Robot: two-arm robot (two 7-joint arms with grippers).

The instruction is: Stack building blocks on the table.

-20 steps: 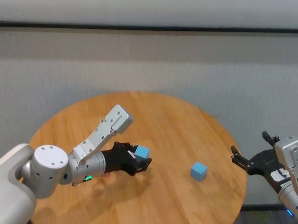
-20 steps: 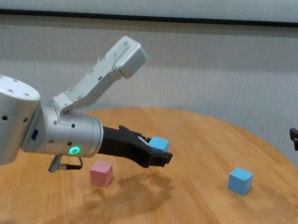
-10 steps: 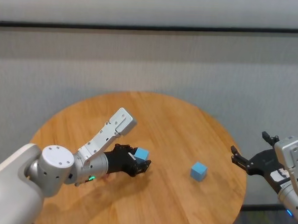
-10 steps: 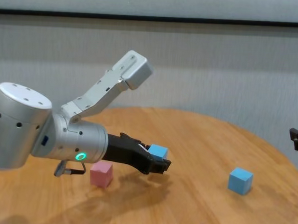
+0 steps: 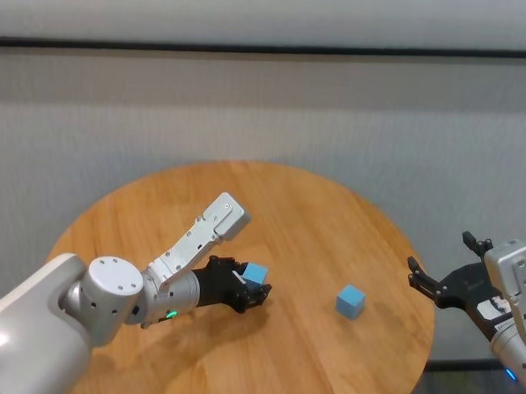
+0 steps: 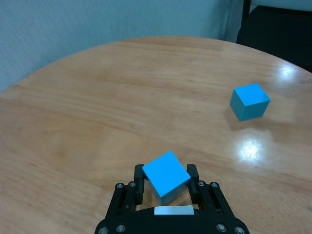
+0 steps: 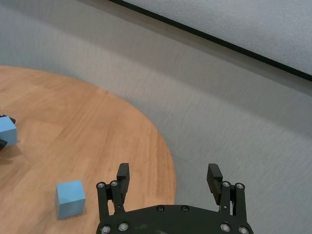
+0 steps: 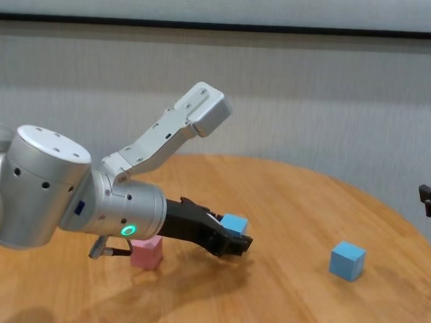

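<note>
— Gripping is what my left gripper [image 6: 166, 181] is doing: its two black fingers [image 6: 139, 178] are clamped on opposite sides of a light blue block [image 6: 166, 174], which sits tilted between them.

— Is that block on the table or off it?

— Low over the round wooden table [image 5: 315, 217], about the middle and a little toward my left. From my chest camera the held block [image 8: 233, 224] looks just above the wood, but I cannot tell whether its underside touches.

— And the other blocks?

— A second light blue block [image 5: 350, 300] lies flat on the table toward my right side, well apart from the one I hold; it shows beyond my left fingers [image 6: 249, 101] and near the table's edge from my right wrist [image 7: 70, 198]. The pink block [image 8: 147, 252] stands on the table close to me, partly hidden behind my left forearm [image 8: 122, 214], just beside and below the black wrist section. My head camera does not show it, as the arm covers that spot.

— What about your right side?

— My right gripper [image 7: 168, 182] hangs off the table's right edge, over the floor, with its fingers spread wide and nothing between them.
</note>
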